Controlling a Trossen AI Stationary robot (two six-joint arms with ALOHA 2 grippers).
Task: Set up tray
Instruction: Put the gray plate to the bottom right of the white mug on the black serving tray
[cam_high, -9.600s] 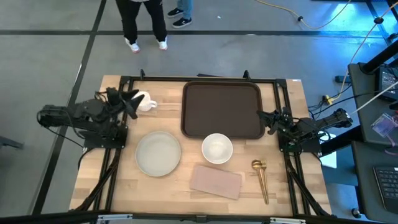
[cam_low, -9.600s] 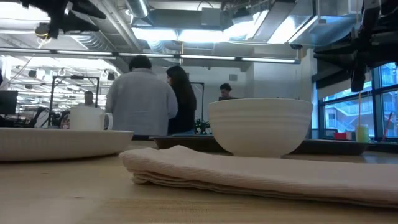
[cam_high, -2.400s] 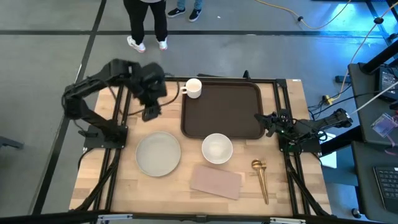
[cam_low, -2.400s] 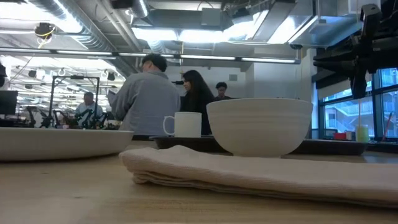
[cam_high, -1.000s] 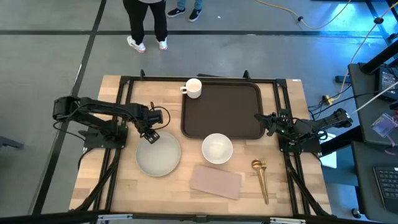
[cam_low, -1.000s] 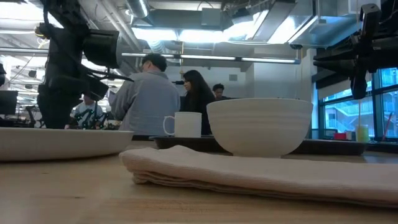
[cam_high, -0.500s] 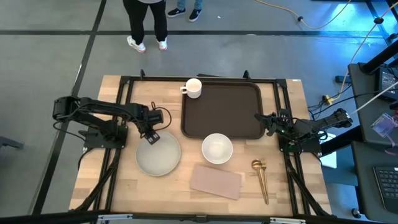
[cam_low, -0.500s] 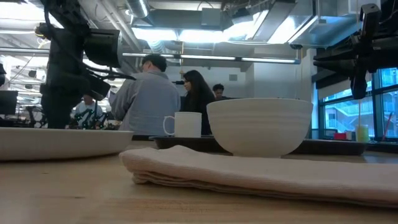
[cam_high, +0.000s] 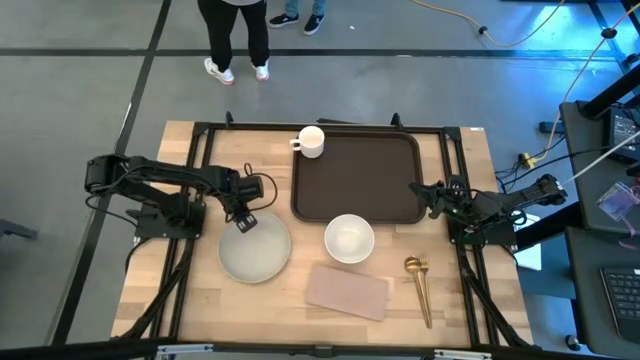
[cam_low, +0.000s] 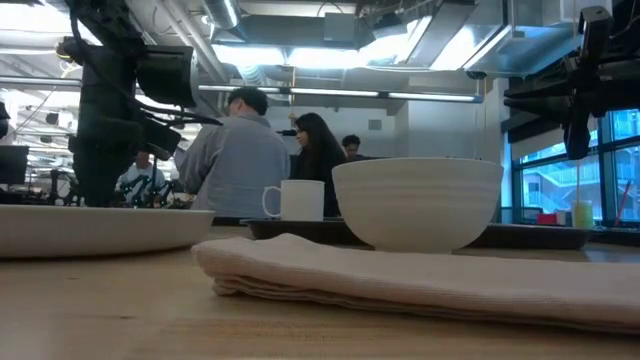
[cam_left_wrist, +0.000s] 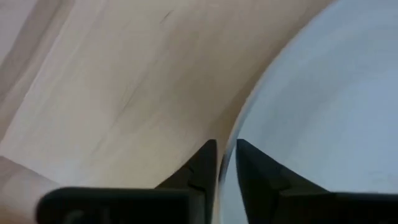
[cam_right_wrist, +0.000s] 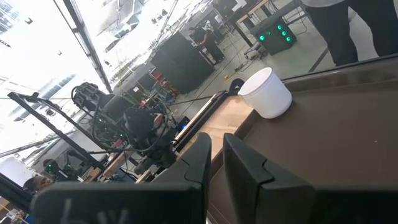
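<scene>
Left tool (cam_high: 246, 221) sits nearly closed astride the plate (cam_high: 255, 248) rim at left-centre, thin lip between its fingers. Right tool (cam_high: 433, 197) idles narrow by the tray (cam_high: 357, 176), upper centre. Your plate's stiff, slick, breakable: grip the rim only.

counter (cam_high: 200, 290): light wood
on it: tray (cam_high: 357, 178), plate (cam_high: 254, 248), bowl (cam_high: 349, 238), napkin (cam_high: 346, 291), spoon (cam_high: 419, 284), mug (cam_high: 310, 141)
</scene>
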